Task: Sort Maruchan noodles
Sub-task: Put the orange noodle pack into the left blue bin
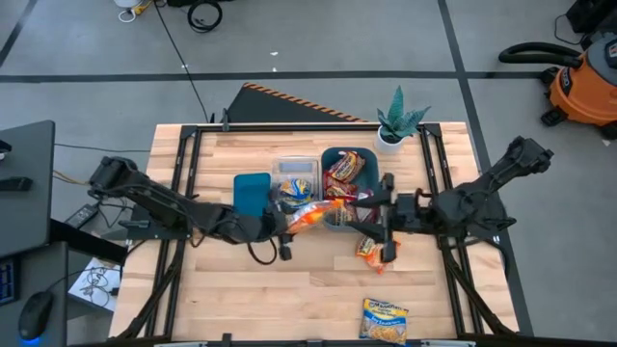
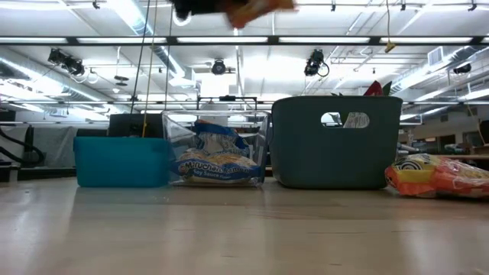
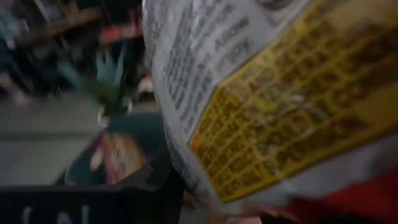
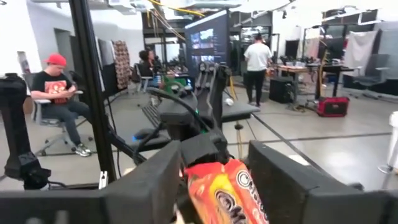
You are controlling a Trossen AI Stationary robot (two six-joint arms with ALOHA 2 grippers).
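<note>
1. Orange and crinkly, the noodle packet [image 1: 313, 215] hangs in the air between my two hands, over the gap between the clear bin [image 1: 296, 179] and the dark grey bin [image 1: 331, 157], well above the desk [image 1: 289, 289].
2. My left hand [image 1: 285, 224] is clamped on one end of it; my right hand [image 1: 364, 210] meets the other end, its fingers [image 4: 149, 186] set apart with the packet between them. I cannot tell whether they press on it.
3. I judge the packet light and soft at the wrapper, brittle inside, slick to hold. Best taken by a sealed end, gently.
4. Other packets: blue-print ones in the clear bin, red ones in the dark grey bin, one [image 1: 374, 253] on the desk just below my right hand, one [image 1: 384, 319] near the desk's front edge. The teal bin [image 1: 252, 193] shows no packets.
5. The high view alone shows both arms and the bins' contents. The low view shows the packet's height; my left wrist view only its printed back.
</note>
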